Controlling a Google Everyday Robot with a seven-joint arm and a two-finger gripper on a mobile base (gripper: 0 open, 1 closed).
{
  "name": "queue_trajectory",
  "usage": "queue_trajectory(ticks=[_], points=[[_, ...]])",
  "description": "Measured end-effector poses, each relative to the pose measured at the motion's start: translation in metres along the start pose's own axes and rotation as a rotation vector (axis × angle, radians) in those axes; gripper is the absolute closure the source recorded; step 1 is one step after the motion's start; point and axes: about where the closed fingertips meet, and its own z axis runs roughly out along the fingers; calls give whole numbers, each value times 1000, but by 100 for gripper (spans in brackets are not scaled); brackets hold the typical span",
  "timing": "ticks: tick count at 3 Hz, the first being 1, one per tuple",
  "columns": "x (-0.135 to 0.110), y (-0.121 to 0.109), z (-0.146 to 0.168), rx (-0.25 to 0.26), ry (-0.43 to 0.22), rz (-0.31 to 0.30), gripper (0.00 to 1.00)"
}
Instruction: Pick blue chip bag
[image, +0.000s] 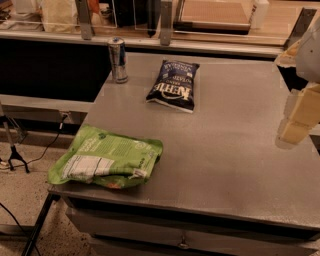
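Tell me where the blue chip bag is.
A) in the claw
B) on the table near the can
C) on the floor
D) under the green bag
B: the blue chip bag lies on the table near the can; the claw hangs apart at the picture's right edge.

The single camera looks down at an angle from above the near side of the counter (235, 160), facing its far edge and the shelf (225, 46) behind. It stands close: the counter fills most of the view, and the claw (299, 120) juts in large at the right edge.
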Motion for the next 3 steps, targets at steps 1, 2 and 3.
queue_trajectory(ticks=[1,2,3], points=[[0,0,0,0,0,0,0],[-11,-14,4,14,-15,-41,0],[-30,-47,17,25,-43,-105,0]])
